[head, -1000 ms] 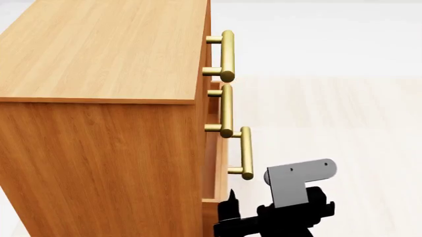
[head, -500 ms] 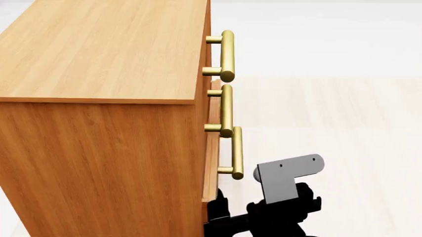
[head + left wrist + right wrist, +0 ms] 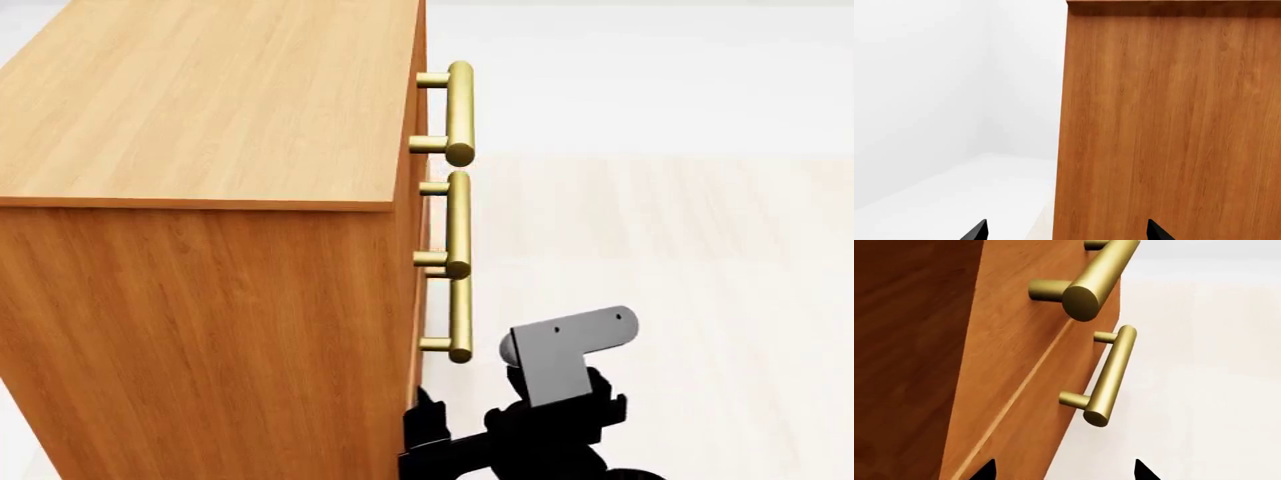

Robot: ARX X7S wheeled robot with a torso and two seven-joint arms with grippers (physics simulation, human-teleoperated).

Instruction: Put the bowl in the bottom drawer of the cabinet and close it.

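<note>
- The left end effector [image 3: 1062, 231] faces the plain side panel of the cabinet [image 3: 1167, 125]; only its two dark fingertips [image 3: 976, 231] show at the edge of the left wrist view, set wide apart with nothing between them; it touches nothing and plays no part in the closing that I can see.
- From the head view the cabinet [image 3: 200, 200] fills the left half; its three brass handles stack down the front edge, and the bottom drawer [image 3: 416, 375] sits almost level with the two above, its handle [image 3: 459, 320] nearly in line with theirs; I judge the drawer closed or a sliver short of it.
- The bowl is not visible in any view; I cannot tell from these pictures that it lies inside the drawer, so that step can only be presumed done.
- The right end effector [image 3: 1064, 471] sits low beside the bottom drawer front [image 3: 1034, 405], just below the handle [image 3: 1107, 377]; its tips show apart and empty in the right wrist view; whether any part of it presses the front is hidden.
- What seems left: a last check that the drawer is fully flush, then drawing the right arm clear.
</note>
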